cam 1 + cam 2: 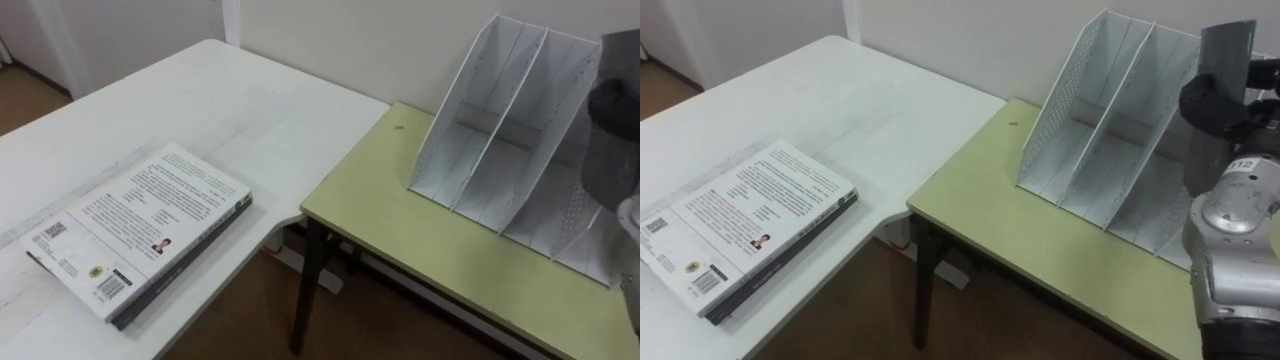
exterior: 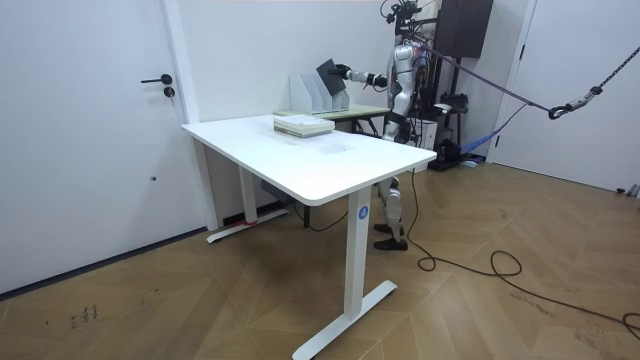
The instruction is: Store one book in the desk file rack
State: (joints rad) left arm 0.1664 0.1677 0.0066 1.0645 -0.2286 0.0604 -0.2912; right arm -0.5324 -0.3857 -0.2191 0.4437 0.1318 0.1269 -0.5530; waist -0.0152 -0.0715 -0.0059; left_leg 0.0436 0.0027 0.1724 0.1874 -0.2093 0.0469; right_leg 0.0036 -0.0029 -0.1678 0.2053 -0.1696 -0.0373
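The white desk ran off the left and bottom edges, and the smaller green table stood against its far corner, its near right end cut off. On the green table stood the white perforated file rack, its compartments empty where they could be seen and its right end hidden behind the robot's raised forearm. A stack of books lay flat on the desk, a white back cover uppermost and one corner out of frame. The dark book was held up at the rack's right end, the right hand clamped round its middle; whether it had entered a compartment could not be told
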